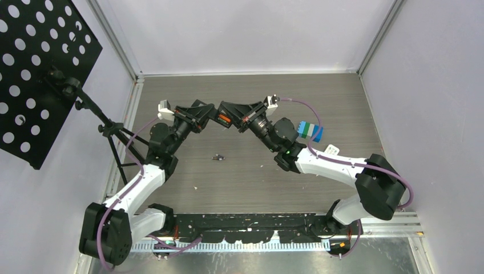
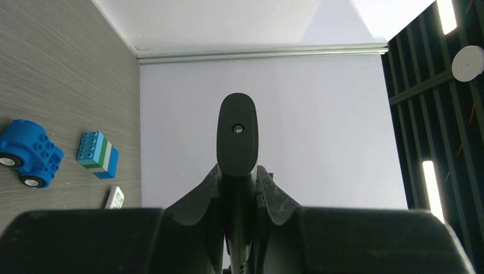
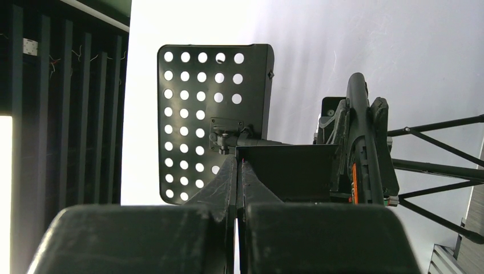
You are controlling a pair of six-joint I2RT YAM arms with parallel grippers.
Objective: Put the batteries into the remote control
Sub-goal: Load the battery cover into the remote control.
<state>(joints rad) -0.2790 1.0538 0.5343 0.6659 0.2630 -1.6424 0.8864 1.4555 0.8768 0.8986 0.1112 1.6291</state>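
Observation:
My left gripper (image 1: 206,116) is shut on a black remote (image 2: 237,137) and holds it level in the air over the table's back middle; its jaws (image 2: 238,178) clamp the remote's lower part. In the right wrist view the remote (image 3: 365,131) is edge-on, with an orange-red battery (image 3: 354,182) showing in its side. That battery also shows in the top view (image 1: 225,120). My right gripper (image 1: 224,112) is shut with nothing visible between its tips (image 3: 240,162), right beside the remote. Two dark batteries (image 1: 218,157) lie on the table below.
A blue-green-white toy block (image 1: 311,131) and a small white plastic piece (image 1: 332,150) lie at the right. A blue toy car (image 2: 25,151) shows in the left wrist view. A black perforated stand (image 1: 40,63) on a tripod stands at the left.

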